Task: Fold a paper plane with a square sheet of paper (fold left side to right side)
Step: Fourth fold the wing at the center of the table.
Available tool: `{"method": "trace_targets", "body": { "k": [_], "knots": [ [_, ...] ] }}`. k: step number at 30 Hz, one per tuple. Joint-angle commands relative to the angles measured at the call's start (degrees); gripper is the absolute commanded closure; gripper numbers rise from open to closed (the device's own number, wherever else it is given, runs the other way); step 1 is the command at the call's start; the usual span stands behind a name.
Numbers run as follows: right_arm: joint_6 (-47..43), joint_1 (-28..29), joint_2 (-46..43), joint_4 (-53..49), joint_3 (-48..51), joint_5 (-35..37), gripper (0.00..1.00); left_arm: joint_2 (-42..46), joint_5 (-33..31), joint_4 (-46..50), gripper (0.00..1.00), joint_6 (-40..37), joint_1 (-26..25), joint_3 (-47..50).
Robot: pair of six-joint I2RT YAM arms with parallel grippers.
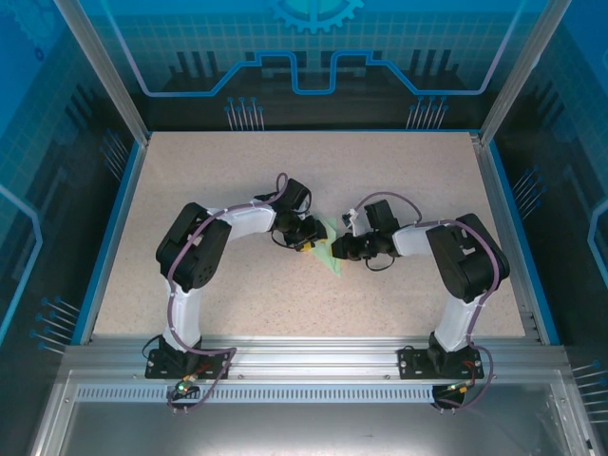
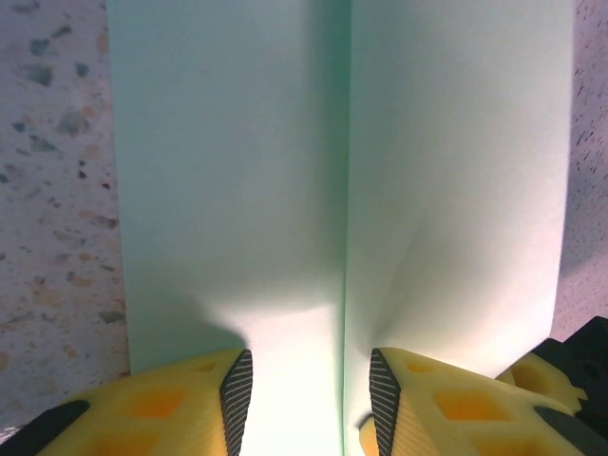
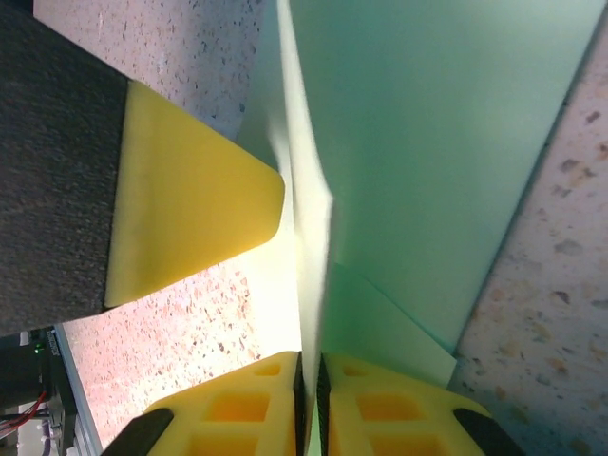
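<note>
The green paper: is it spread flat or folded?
Folded. The pale green paper shows a straight centre crease between two panels, and its raised ridge is pinched in the right jaws.

speckled table (image 1: 285, 171), blue panelled walls (image 1: 313, 66)

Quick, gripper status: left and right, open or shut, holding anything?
Left gripper: open, fingers either side of the centre crease in the sheet of paper, holding nothing.
Right gripper: shut on a raised fold of the sheet of paper.
</note>
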State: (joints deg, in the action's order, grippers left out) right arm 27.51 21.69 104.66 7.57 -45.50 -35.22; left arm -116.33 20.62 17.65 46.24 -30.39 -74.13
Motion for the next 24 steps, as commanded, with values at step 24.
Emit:
{"method": "trace_targets", "body": {
  "k": [24],
  "knots": [
    [-2.4, -1.4, -3.4, -7.4, -4.6, 0.3, 0.68, -3.1, -1.3, 3.5, 0.56, -0.7, -0.5, -1.4]
  ]
}}
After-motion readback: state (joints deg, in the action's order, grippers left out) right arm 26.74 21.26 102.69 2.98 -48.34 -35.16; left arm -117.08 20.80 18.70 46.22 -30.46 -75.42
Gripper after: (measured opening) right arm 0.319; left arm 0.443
